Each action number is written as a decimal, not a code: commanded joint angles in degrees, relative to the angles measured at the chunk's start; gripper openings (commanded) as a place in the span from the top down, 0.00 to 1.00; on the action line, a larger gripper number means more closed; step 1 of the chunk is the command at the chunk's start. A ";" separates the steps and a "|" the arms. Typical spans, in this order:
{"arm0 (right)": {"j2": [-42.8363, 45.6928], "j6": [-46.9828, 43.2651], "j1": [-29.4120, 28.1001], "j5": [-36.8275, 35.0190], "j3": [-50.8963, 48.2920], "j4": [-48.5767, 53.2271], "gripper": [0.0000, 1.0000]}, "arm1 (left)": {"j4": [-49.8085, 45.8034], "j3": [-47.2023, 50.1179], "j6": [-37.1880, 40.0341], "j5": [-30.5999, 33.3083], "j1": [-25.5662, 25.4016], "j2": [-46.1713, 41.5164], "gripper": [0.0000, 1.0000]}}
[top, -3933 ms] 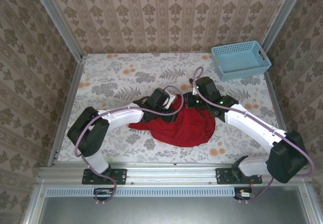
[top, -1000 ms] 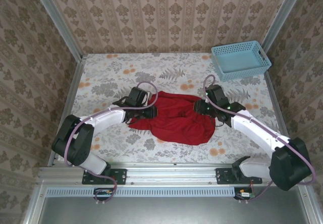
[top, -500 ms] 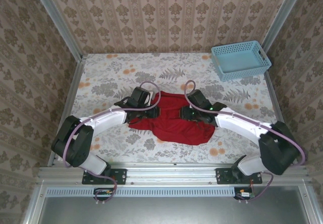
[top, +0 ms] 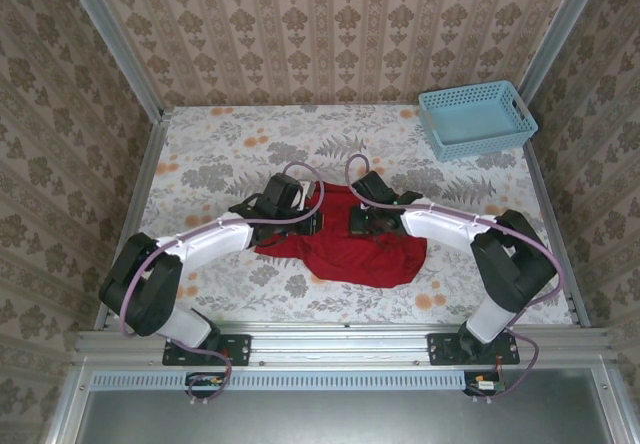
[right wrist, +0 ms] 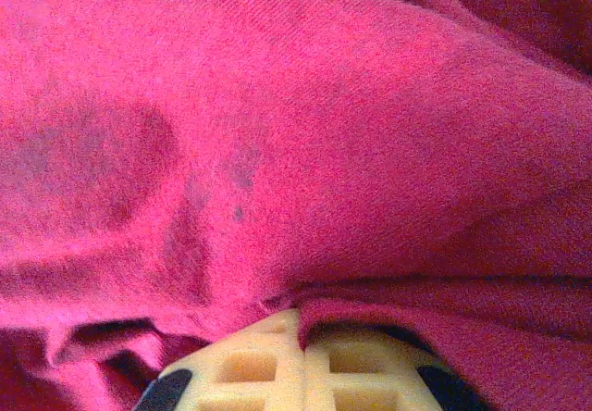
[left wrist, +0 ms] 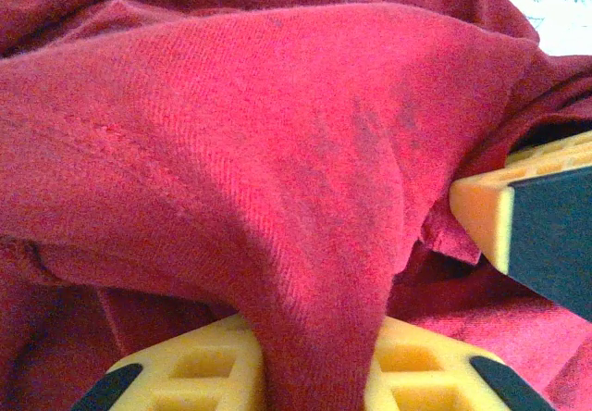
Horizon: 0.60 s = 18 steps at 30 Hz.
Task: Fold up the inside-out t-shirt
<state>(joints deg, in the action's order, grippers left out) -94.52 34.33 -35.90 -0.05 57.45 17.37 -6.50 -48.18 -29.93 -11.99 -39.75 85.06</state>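
Note:
The inside-out t-shirt [top: 352, 249] is a plain red cloth, lying bunched in the middle of the table. My left gripper [top: 311, 222] sits on its upper left part and my right gripper [top: 358, 223] on its upper middle, a short gap apart. In the left wrist view a thick fold of the t-shirt [left wrist: 277, 152] runs down between my left gripper [left wrist: 319, 369]'s yellow fingers, which are shut on it. One yellow finger of the other gripper [left wrist: 490, 212] shows at the right. In the right wrist view my right gripper [right wrist: 303, 365] has its fingers pressed together, a thin edge of the t-shirt [right wrist: 277, 133] caught in the seam.
A light-blue plastic basket [top: 476, 119] stands at the back right corner. The floral tablecloth [top: 220, 154] lies bare around the shirt. Metal rails edge the table at left [top: 140, 204] and right [top: 545, 214].
My right gripper has come down onto the shirt and closed on cloth. My left gripper tightened on its fold.

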 commanded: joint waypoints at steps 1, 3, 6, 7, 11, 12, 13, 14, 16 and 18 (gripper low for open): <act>6.32 -5.85 0.30 -2.01 3.41 8.18 1.00 | -3.23 -0.99 1.35 3.85 0.34 -1.00 0.77; 12.35 -9.68 0.49 -1.73 5.07 12.63 1.00 | -4.98 -1.45 1.74 5.38 1.14 -0.61 0.80; 23.27 -12.59 2.39 0.28 4.39 15.71 1.00 | -4.23 -0.71 2.24 5.21 2.28 -0.93 0.83; 26.00 -12.81 3.53 1.79 3.57 15.93 1.00 | -3.61 -0.31 2.25 5.26 2.43 -1.18 0.84; 32.97 -13.00 12.17 10.64 -0.89 16.89 1.00 | -1.61 0.39 2.16 4.80 2.83 -1.65 0.85; 33.45 -12.90 13.67 10.36 -1.89 17.29 1.00 | -1.50 0.28 2.21 4.29 2.88 -1.56 0.86; 33.54 -12.47 15.49 9.99 -3.23 17.38 1.00 | -1.37 0.13 2.29 3.62 2.85 -1.47 0.86; 33.24 -11.91 16.79 10.17 -4.32 17.12 1.00 | -1.20 0.02 2.50 2.95 2.80 -1.52 0.86; 31.82 -10.23 19.15 12.54 -6.12 15.14 1.00 | -1.19 -0.20 3.23 1.62 2.62 -1.42 0.86; 29.65 -8.88 20.60 14.86 -7.28 12.30 1.00 | -1.77 -0.71 4.10 0.55 2.33 -1.11 0.86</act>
<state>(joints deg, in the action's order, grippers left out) -62.00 24.01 -17.19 10.02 52.69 29.82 -7.55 -48.18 -28.21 -9.43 -37.15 84.99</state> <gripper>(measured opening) 0.064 0.142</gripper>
